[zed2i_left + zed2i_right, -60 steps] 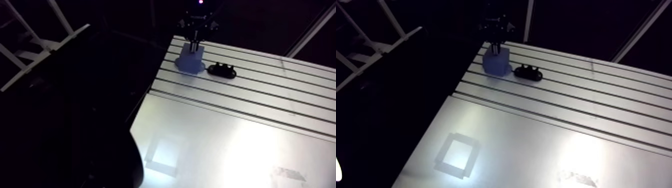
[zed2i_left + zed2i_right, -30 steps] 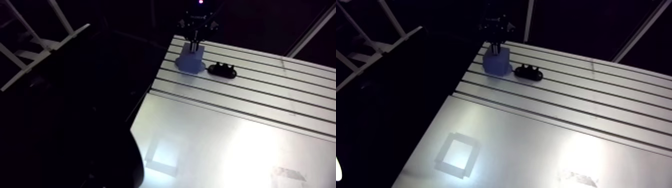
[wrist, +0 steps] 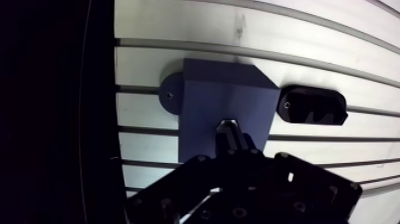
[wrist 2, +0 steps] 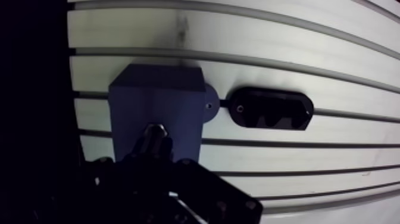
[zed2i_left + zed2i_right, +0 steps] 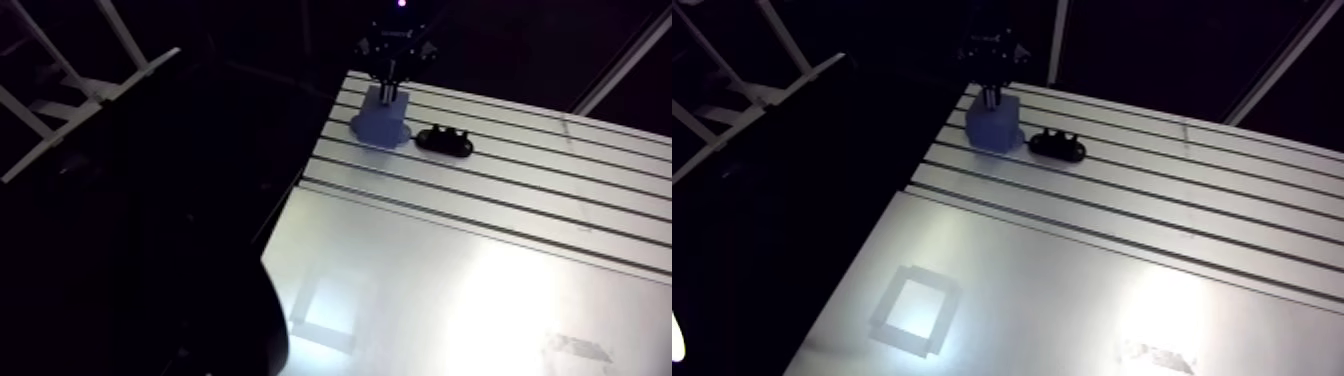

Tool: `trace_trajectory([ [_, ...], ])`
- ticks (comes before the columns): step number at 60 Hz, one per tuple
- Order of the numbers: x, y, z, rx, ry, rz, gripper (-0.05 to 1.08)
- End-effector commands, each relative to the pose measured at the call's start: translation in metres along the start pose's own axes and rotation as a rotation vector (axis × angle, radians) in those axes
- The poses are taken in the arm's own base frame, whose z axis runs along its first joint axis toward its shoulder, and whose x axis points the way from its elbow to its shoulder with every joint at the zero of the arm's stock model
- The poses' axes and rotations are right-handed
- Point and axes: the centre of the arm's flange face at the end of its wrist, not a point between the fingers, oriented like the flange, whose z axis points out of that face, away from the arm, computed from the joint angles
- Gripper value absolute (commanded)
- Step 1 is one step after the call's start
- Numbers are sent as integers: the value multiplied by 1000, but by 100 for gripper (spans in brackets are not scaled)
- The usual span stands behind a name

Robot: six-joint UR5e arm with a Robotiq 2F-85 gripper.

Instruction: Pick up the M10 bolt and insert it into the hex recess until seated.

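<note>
Wrist view places the dark two-finger gripper [image 3: 233,150] directly over a blue-violet rectangular plastic block [image 3: 205,98], which is fixed to the slotted aluminium bench [image 3: 208,24] by a rounded ear with a screw hole. The fingers are drawn close together and appear to be pinching a dark metal M10 bolt [image 3: 228,128]. Its six-sided head points away from the gripper and sits against, or just above, the block's top face.

The hex recess itself cannot be seen; judging by the task, it lies under the bolt head. Whether the head has already entered it, or only rests on its rim, is hidden by the bolt and the dark fingers.

A black oblong holder [image 3: 312,105] with scalloped pockets lies just beside the block, apart from it, and its pockets look empty. In the arm view both things sit close to the far left corner of the bench, the block nearer the left edge, with the gripper coming straight down onto the block. A pale square outline [image 5: 915,310] marks the bench near its front left corner, well apart from the work.

Progress, as I read it: the pick is done and the bolt is carried to the block — the task is in its insertion step. What looks left is pressing the bolt down until it seats, then opening and lifting clear.
</note>
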Motion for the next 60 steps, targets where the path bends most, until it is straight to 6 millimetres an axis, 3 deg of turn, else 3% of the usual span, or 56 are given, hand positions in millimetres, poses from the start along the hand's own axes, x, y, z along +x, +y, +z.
trace_trajectory([
  [1,1,1,-7,6,12,2,107],
  [28,-6,3,-29,12,40,4,101],
  [30,-6,4,-30,9,41,4,96],
  [31,-6,5,-31,7,40,4,85],
  [32,-6,5,-31,7,40,4,85],
  [33,-7,4,-32,4,38,3,66],
  [34,-7,5,-33,3,35,4,35],
  [35,-7,5,-33,3,35,4,35],
  [36,-8,5,-35,2,31,1,5],
  [40,-11,5,-36,1,24,-1,1],
  [60,-15,4,-48,11,38,-4,0],
])
